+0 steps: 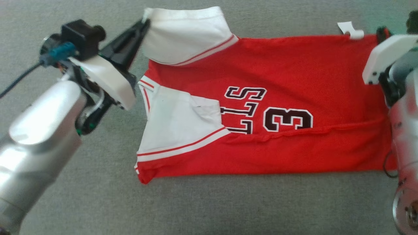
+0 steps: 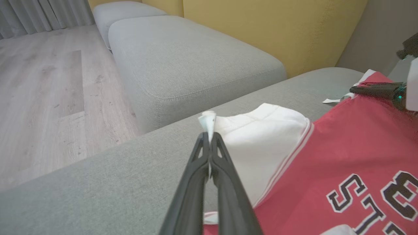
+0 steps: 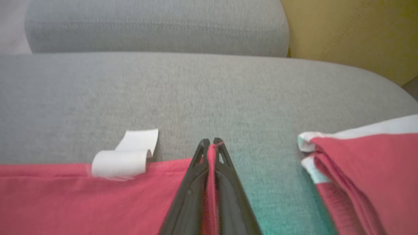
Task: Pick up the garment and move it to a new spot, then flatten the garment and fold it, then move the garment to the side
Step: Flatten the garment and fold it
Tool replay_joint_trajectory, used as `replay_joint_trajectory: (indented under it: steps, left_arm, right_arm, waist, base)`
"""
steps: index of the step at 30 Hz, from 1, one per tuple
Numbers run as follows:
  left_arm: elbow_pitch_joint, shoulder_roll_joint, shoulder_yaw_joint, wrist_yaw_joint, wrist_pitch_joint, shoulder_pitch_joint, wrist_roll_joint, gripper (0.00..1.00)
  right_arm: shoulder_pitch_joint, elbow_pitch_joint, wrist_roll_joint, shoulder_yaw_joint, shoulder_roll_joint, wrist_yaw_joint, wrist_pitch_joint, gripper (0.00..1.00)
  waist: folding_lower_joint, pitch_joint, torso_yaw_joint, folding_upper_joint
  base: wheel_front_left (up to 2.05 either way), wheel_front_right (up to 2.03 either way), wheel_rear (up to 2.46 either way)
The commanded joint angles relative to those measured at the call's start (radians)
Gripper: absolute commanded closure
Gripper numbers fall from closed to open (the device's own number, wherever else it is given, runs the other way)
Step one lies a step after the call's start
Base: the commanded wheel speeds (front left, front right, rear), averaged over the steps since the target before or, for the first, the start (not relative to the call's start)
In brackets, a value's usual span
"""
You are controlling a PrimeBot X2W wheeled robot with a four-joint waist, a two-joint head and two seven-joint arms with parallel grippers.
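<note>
Red-and-white jersey (image 1: 294, 81), likely light and limp, best held at its edges: left gripper (image 2: 209, 138) clamps the white sleeve corner (image 2: 207, 120), right gripper (image 3: 211, 143) the red edge (image 3: 169, 164)

red-and-white jersey (image 1: 294, 65) is matt cloth, grey sofa cushion (image 1: 98, 202) is coarse woven fabric, silver forearm (image 1: 36, 130) looks glossy smooth metal, black fingers (image 2: 186, 195) are matt plastic

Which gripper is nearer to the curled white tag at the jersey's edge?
Right. The right gripper pinches the hem of the jersey just beside the white tag; the left gripper grips the white sleeve at the opposite end.
</note>
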Motion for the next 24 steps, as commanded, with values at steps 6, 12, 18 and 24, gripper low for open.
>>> replay_joint_trajectory:
  steps: [6,12,18,24]
  left_arm:
    - [0.091,0.06,0.076,0.01,-0.017,-0.127,0.014,1.0]
    - [0.208,0.044,0.088,0.007,-0.058,-0.238,0.057,1.0]
    - [0.335,-0.005,0.095,0.007,-0.175,-0.352,0.115,1.0]
    - [0.428,-0.062,0.083,-0.007,-0.237,-0.384,0.137,1.0]
  right_arm:
    - [-0.132,-0.012,0.151,0.089,0.034,-0.001,-0.117,1.0]
    - [-0.211,-0.043,0.296,0.188,0.043,-0.001,-0.184,1.0]
    - [-0.266,-0.065,0.398,0.291,0.022,-0.001,-0.252,1.0]
    - [-0.273,-0.048,0.478,0.376,-0.016,-0.001,-0.287,1.0]
  waist:
    - [-0.0001,-0.006,-0.049,0.0]
    - [-0.0001,0.024,-0.081,0.0]
    - [-0.0001,0.05,-0.09,0.0]
    - [-0.0001,0.05,-0.071,0.0]
  base:
    - [0.0,0.0,0.0]
    - [0.0,0.0,0.0]
    - [0.0,0.0,0.0]
    - [0.0,0.0,0.0]
